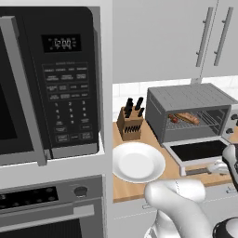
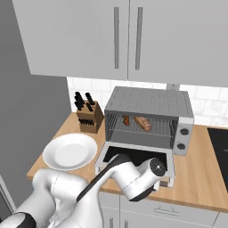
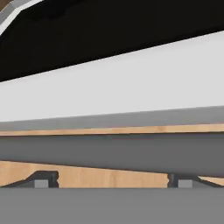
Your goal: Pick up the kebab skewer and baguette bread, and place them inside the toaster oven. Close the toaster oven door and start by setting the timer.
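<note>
On the surface (image 2: 200,187), the toaster oven (image 2: 149,104) stands toward the back edge, with the knife block (image 2: 89,118) left of it. The baguette bread (image 2: 143,124) and kebab skewer (image 2: 126,120) lie on its rack. The toaster oven door (image 2: 133,156) lies folded down toward the front edge; the plate (image 2: 69,151) sits left of the door.

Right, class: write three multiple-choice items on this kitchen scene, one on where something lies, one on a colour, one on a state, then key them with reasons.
1. Where does the baguette bread lie?
A. on the white plate
B. on the rack inside the toaster oven
C. in the microwave

2. What colour is the plate on the counter?
A. white
B. blue
C. black

3. How does the toaster oven door stand?
A. shut
B. folded down open
C. taken off

Key: 1 B, the loaf lies beside the kebab skewer on the wire rack of the toaster oven. 2 A, it shows white next to the knife block. 3 B, the glass panel lies flat in front of the cavity.
</note>
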Controlling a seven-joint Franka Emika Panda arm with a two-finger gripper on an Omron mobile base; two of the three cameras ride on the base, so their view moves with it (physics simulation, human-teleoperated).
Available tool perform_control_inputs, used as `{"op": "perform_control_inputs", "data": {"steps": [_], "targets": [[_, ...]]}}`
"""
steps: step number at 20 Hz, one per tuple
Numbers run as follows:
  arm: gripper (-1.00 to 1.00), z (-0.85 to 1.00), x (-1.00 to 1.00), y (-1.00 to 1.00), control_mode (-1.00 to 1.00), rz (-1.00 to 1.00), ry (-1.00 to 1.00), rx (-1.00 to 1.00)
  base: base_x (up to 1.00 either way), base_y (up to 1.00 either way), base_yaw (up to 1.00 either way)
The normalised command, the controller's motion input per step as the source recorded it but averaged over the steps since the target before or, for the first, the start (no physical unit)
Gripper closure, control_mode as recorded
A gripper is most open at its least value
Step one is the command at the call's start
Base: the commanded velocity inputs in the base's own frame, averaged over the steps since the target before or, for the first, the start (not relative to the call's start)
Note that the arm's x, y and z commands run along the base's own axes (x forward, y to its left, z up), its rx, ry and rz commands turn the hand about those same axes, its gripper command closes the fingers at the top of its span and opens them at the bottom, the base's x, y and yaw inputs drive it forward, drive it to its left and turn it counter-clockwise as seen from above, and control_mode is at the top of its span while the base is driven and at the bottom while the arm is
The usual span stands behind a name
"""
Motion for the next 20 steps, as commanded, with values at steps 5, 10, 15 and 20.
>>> {"op": "perform_control_inputs", "data": {"steps": [5, 10, 15, 20], "targets": [[-1.0, 0.3, 1.0, 0.87, -1.0, -0.02, -0.17, -0.05, 0.0, 0.0, 0.0], [-1.0, 0.35, 1.0, 0.91, -1.0, -0.02, -0.18, -0.05, 0.0, 0.0, 0.0], [-1.0, 0.43, 1.0, 0.93, -1.0, -0.01, -0.19, -0.06, 0.0, 0.0, 0.0], [-1.0, 0.44, 1.0, 0.73, -1.0, 0.0, -0.1, -0.06, 0.0, 0.0, 0.0]]}}
